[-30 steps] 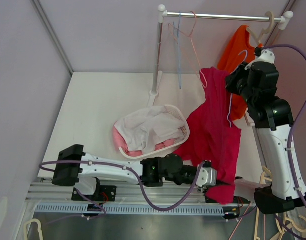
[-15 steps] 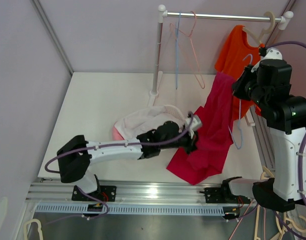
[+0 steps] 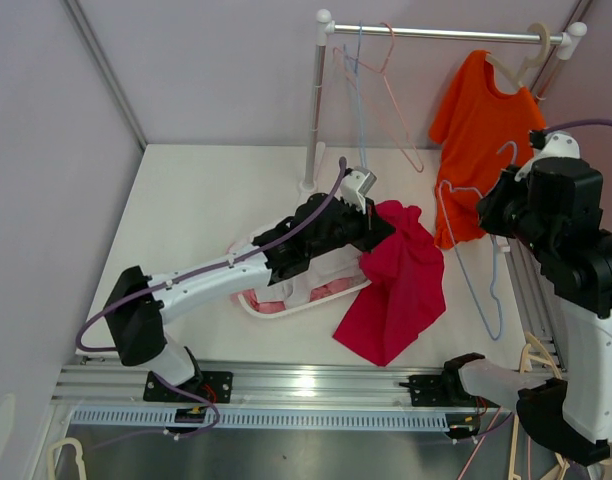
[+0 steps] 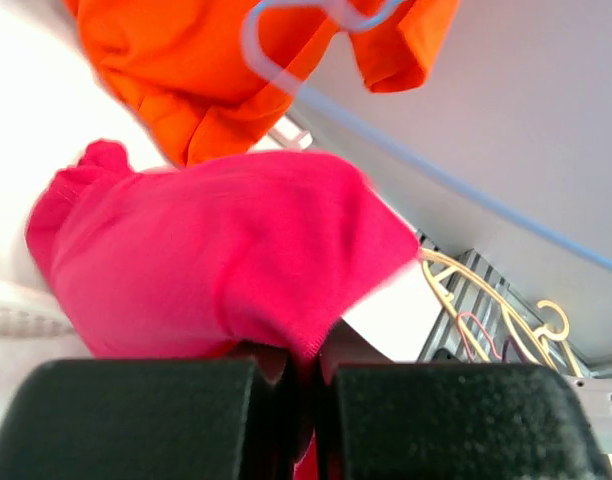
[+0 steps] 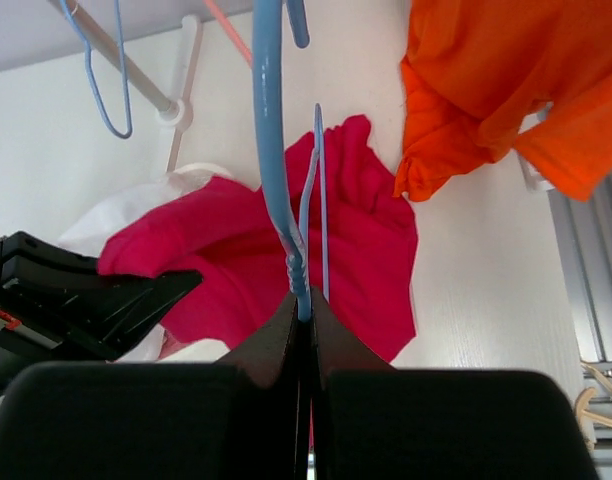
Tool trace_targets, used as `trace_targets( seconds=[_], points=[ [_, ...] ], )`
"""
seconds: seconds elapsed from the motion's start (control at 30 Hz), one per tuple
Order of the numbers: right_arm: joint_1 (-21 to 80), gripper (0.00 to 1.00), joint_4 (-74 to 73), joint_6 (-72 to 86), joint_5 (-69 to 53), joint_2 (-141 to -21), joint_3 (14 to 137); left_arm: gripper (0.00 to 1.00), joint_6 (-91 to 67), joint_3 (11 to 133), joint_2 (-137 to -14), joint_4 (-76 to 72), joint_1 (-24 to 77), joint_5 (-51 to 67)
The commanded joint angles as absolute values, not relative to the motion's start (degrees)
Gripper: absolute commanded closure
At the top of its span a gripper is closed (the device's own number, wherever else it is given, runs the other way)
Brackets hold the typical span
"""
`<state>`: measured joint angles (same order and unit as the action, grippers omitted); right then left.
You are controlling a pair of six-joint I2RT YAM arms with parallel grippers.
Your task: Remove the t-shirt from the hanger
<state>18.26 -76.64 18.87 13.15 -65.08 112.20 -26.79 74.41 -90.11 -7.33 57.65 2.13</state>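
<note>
The pink-red t-shirt (image 3: 401, 290) is off the hanger and drapes from my left gripper (image 3: 378, 222) down onto the table beside the basket. My left gripper is shut on its edge (image 4: 286, 290), seen close in the left wrist view. My right gripper (image 3: 506, 205) is shut on the neck of a bare light-blue wire hanger (image 3: 471, 260), which dangles free to the right of the shirt. In the right wrist view the hanger (image 5: 276, 180) runs up from the jaws, with the shirt (image 5: 356, 240) lying below it.
A white laundry basket (image 3: 286, 305) with white and pink clothes sits under my left arm. An orange t-shirt (image 3: 481, 140) hangs on a cream hanger from the rail (image 3: 436, 33), with empty blue and pink hangers further left. Spare hangers lie at the table's right edge.
My left gripper has pulled the pink-red shirt left and back, clear of the blue hanger. My right gripper has moved toward the front with the now bare hanger.
</note>
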Motion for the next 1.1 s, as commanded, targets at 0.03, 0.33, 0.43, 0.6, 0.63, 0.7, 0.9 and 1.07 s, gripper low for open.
trace_targets(
  seconds=[0.03, 0.33, 0.43, 0.6, 0.63, 0.7, 0.9, 1.07],
  points=[
    [19.1, 1.00, -81.2, 19.7, 22.7, -63.5, 113.6, 0.99, -27.2, 75.3, -86.1, -7.6, 57.1, 4.3],
    [19.1, 1.00, -63.3, 13.7, 20.8, -66.8, 109.6, 0.99, -22.2, 78.2, -72.8, -9.3, 58.0, 22.2],
    [19.0, 1.00, -54.3, 9.1, 17.9, -67.8, 106.4, 0.99, -18.4, 85.9, -71.4, -2.5, 56.4, 19.0],
    [17.4, 0.98, -42.6, 3.8, 14.9, -69.5, 106.1, 0.99, -14.8, 101.5, -76.8, 2.8, 51.8, 18.9],
    [16.8, 0.97, -41.9, 3.5, 13.0, -70.1, 106.7, 0.99, -13.9, 103.4, -77.9, 4.3, 50.5, 18.6],
    [14.2, 1.00, -38.1, 2.7, 8.0, -71.6, 107.7, 0.99, -11.3, 110.9, -81.6, 5.4, 49.2, 17.1],
    [10.0, 1.00, -30.1, 1.1, 1.8, -76.8, 110.6, 0.99, -10.8, 132.5, -91.6, 10.4, 40.4, 16.7],
    [6.2, 1.00, -31.3, 5.2, -7.2, -83.5, 118.9, 0.99, -16.2, 143.5, -100.9, 8.3, 31.6, 19.6]
  ],
)
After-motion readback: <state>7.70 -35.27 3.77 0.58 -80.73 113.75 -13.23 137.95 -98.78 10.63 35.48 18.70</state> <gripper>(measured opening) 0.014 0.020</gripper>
